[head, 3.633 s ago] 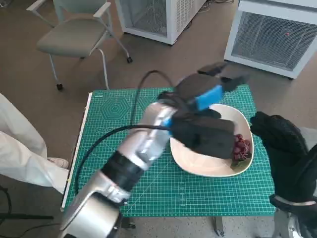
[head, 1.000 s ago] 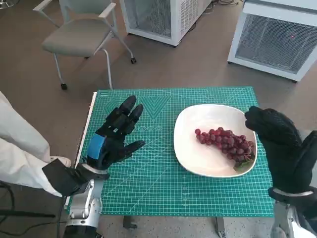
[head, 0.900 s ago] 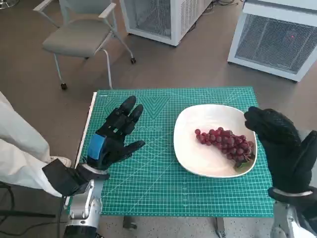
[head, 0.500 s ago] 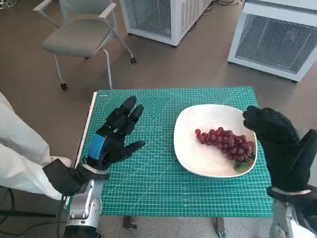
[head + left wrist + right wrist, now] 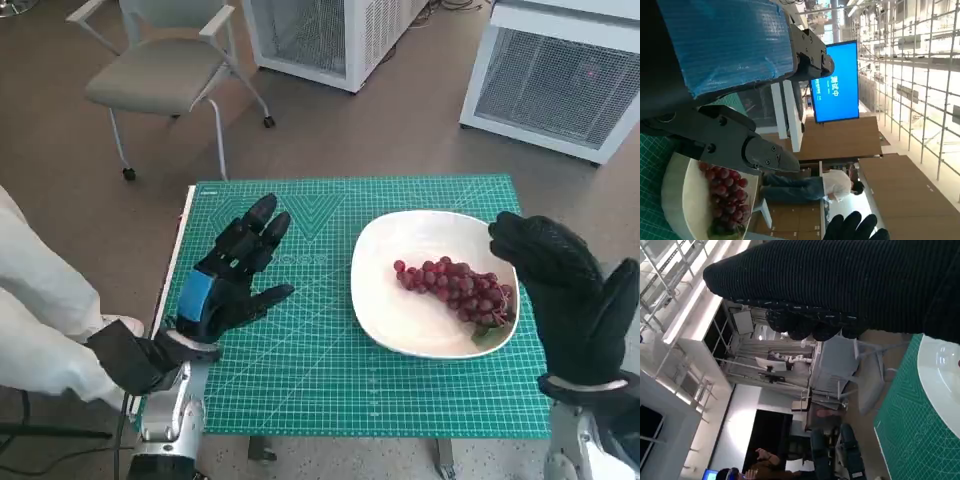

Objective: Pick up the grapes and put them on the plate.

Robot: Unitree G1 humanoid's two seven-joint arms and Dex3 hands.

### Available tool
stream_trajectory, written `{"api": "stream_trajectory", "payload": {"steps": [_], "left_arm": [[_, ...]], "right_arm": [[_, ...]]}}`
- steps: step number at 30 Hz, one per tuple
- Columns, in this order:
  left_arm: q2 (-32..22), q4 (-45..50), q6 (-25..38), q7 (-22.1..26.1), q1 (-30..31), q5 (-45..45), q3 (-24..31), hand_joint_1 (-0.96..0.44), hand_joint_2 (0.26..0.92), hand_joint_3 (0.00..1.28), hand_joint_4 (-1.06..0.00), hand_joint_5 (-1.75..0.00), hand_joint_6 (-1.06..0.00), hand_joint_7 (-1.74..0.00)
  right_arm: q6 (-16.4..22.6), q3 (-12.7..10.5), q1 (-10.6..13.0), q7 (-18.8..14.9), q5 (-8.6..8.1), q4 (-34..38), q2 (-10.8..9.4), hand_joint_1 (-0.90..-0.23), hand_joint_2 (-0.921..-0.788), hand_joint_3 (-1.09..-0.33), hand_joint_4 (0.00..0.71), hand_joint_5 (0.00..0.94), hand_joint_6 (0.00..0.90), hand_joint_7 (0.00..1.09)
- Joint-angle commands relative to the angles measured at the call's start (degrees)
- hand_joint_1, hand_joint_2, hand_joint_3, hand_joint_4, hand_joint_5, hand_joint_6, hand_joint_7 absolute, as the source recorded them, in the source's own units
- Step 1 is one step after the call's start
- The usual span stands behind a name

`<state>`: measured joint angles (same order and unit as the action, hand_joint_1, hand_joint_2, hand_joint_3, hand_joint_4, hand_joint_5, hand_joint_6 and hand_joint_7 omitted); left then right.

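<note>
Underneath — green cutting mat [image 5: 330,370], brown floor [image 5: 60,140].

The right hand [image 5: 565,295] perhaps hides the plate's [image 5: 400,330] right rim.

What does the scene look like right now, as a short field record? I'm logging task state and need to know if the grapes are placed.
grapes: red bunch lying on the plate, toward its right side
plate: white, on the green cutting mat
left hand: over the mat left of the plate, fingers spread, holds nothing
right hand: at the plate's right edge, holds nothing
task state: grapes appear placed
</note>
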<state>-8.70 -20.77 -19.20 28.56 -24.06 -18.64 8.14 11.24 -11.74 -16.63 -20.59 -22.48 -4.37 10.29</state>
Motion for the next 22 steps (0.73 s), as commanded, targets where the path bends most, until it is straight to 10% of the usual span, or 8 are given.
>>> {"api": "stream_trajectory", "payload": {"steps": [1, 22], "left_arm": [[-0.3, 0.7, -0.4, 0.0, 0.1, 0.4, 0.1, -0.3, 0.921, 0.04, -0.3, -0.01, -0.33, 0.0], [-0.5, 0.4, -1.0, -0.4, -0.1, 0.8, 0.4, -0.28, 0.921, 0.04, -0.3, 0.0, -0.3, 0.0]], "right_arm": [[-0.7, -0.1, 0.3, -0.5, -0.53, 1.1, 0.2, -0.399, -0.921, -0.638, 0.401, 0.694, 0.175, 0.98], [0.4, 0.0, -0.8, -1.4, -0.11, 2.7, 0.3, -0.399, -0.921, -0.638, 0.406, 0.703, 0.173, 0.98]]}}
